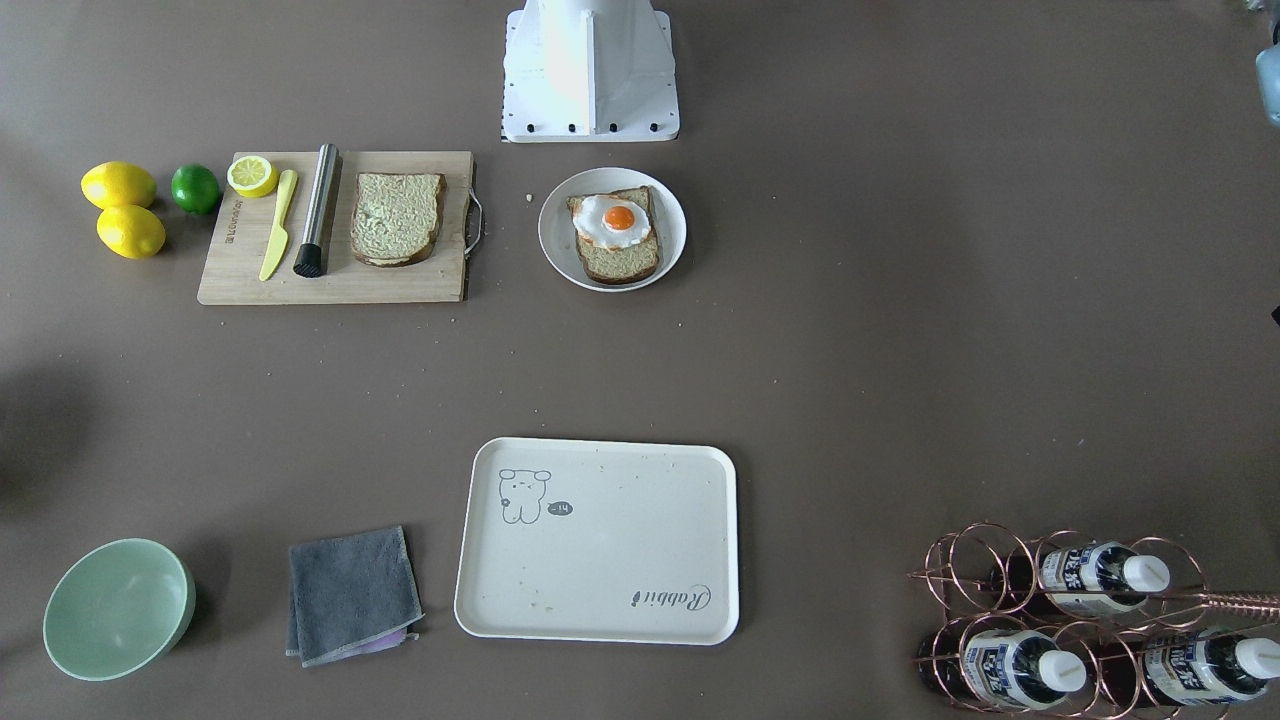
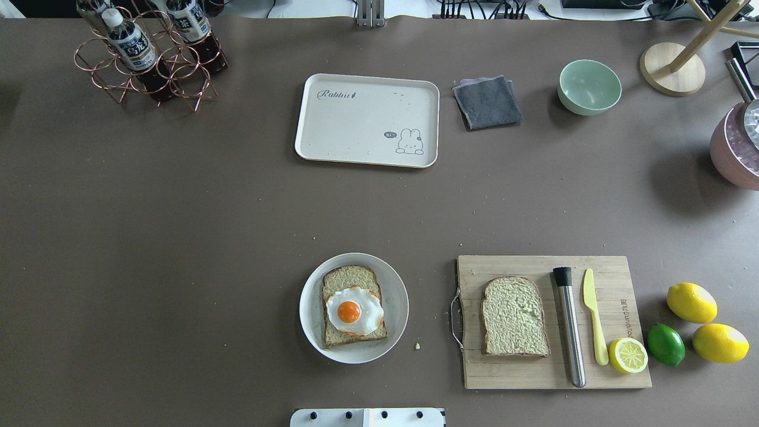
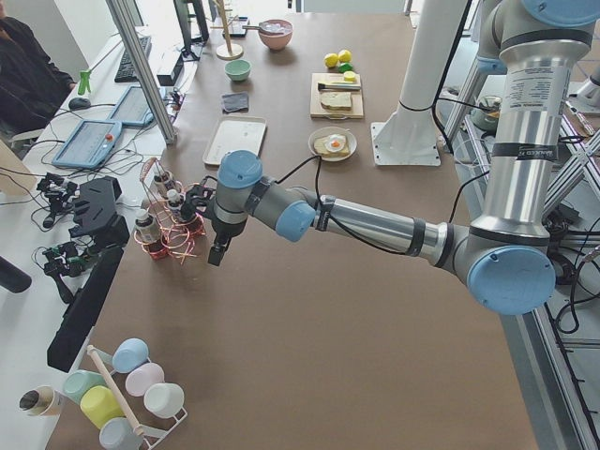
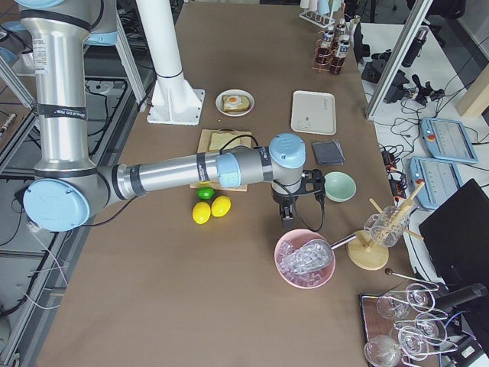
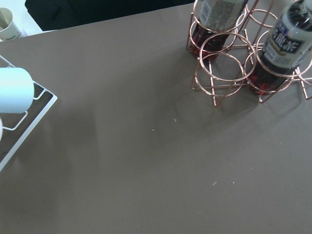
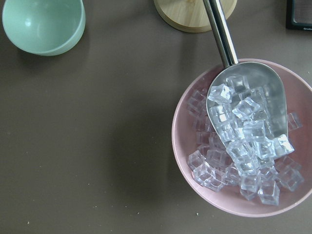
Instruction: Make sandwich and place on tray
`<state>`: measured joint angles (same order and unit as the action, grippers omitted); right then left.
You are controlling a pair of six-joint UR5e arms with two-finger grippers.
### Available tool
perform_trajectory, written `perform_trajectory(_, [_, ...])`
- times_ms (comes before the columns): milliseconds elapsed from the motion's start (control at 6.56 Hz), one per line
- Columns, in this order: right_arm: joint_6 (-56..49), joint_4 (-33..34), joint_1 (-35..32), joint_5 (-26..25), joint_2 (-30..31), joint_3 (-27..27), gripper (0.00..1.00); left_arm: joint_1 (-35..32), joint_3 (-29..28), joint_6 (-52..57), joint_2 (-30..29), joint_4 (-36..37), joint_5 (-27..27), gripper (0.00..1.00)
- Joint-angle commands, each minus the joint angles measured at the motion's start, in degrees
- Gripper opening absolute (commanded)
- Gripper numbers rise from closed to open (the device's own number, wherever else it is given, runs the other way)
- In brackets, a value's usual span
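One bread slice with a fried egg (image 2: 350,310) on top lies on a round plate (image 2: 308,308); it also shows in the front-facing view (image 1: 615,222). A second bread slice (image 2: 514,316) lies bare on the wooden cutting board (image 2: 616,279). The cream tray (image 2: 356,124) stands empty at the far middle of the table. My left gripper (image 3: 217,253) hangs over the table beside the bottle rack, far from the bread. My right gripper (image 4: 286,222) hangs by the pink ice bowl. I cannot tell whether either is open or shut.
On the board lie a steel muddler (image 2: 569,326), a yellow knife (image 2: 593,314) and a lemon half (image 2: 628,355). Two lemons (image 2: 691,302) and a lime (image 2: 665,344) sit beside it. A grey cloth (image 2: 487,102), green bowl (image 2: 589,86), copper bottle rack (image 2: 148,59) and pink ice bowl (image 6: 243,141) stand along the far side.
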<state>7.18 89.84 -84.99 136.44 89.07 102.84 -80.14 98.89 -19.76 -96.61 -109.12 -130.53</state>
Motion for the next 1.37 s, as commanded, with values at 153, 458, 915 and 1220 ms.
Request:
perform_trajectory(153, [8.07,-1.50,6.66,2.69,-7.66,0.51,1.00,10.49,1.21,-24.19,-7.00,-5.47,0.10,0.98])
perform_trajectory(458, [31.43,-19.00,14.98,2.00,-7.69,0.34,1.00,16.57,6.56,-37.32,-7.54,-6.71,0.28,0.98])
perform_trajectory(915, [53.14,-27.96,29.38,-7.36,-7.60,3.04,1.00,25.80,7.11,-47.45,-7.72,-9.98,10.70,0.98])
perform_trajectory(1220, [59.41,-28.06,39.15,-13.37,-7.60,6.56,1.00,26.09,7.46,-48.00,-7.63,-9.98,11.18,0.98])
